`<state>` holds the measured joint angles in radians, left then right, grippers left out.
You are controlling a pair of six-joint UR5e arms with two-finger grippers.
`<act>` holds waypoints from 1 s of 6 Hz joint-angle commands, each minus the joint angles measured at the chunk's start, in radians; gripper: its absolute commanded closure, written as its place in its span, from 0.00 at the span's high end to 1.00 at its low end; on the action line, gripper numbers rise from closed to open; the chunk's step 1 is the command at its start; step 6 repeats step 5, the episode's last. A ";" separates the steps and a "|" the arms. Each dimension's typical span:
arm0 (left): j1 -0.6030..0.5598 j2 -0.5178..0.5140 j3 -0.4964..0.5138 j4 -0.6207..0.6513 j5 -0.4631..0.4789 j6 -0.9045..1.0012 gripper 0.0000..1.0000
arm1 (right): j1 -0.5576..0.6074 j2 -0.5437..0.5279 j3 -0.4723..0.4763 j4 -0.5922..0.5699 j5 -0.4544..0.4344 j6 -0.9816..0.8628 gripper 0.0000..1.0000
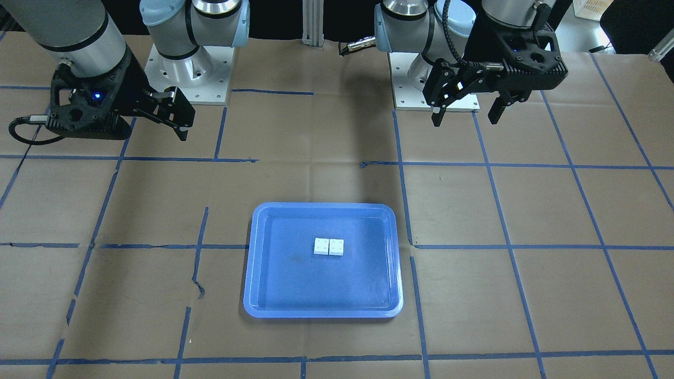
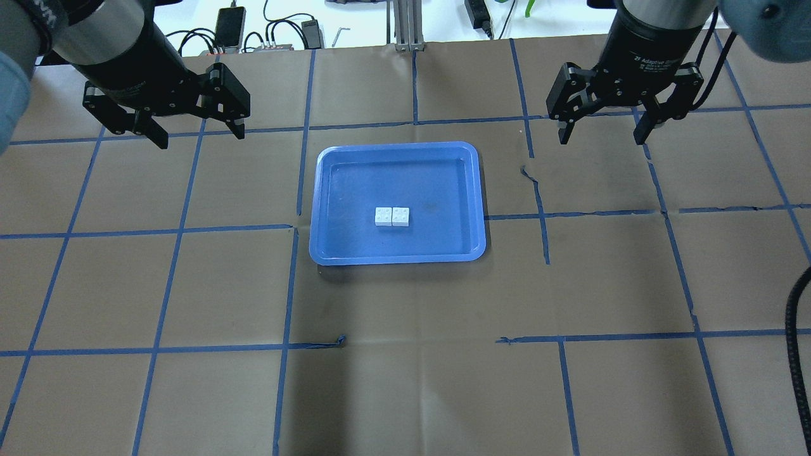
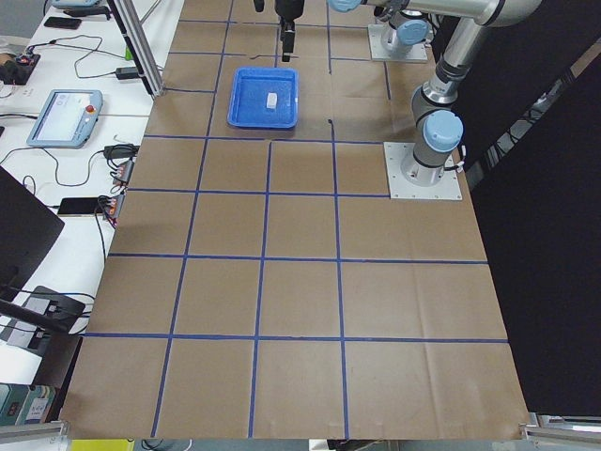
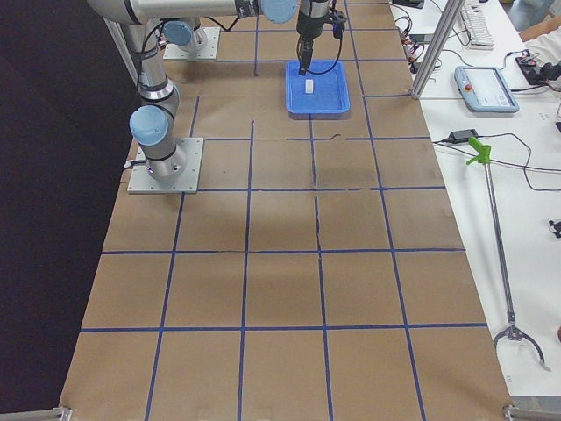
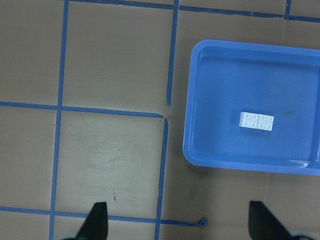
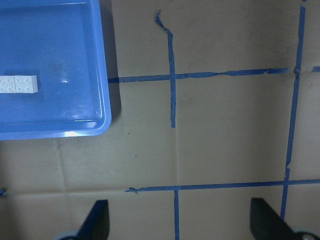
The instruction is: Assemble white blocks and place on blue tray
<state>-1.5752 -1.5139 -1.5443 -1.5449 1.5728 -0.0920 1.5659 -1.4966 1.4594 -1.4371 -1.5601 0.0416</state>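
Two white blocks [image 1: 328, 246] lie side by side, touching, studs up, near the middle of the blue tray [image 1: 322, 313]. They also show in the overhead view [image 2: 392, 216] on the tray [image 2: 398, 258], in the left wrist view [image 5: 256, 120] and in the right wrist view [image 6: 18, 84]. My left gripper [image 2: 199, 134] hangs open and empty above the table, left of the tray; it also shows in the front view [image 1: 465, 122]. My right gripper [image 2: 602, 139] hangs open and empty to the right of the tray.
Brown paper with a blue tape grid [image 2: 291, 225] covers the table. The arm bases [image 1: 189, 73] stand at the robot's side. Teach pendants [image 3: 64, 117] and cables lie on the side bench beyond the table's far edge.
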 commanded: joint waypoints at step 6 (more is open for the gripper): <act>0.000 -0.003 -0.008 0.009 -0.001 0.000 0.99 | 0.000 -0.004 0.009 -0.025 -0.023 0.000 1.00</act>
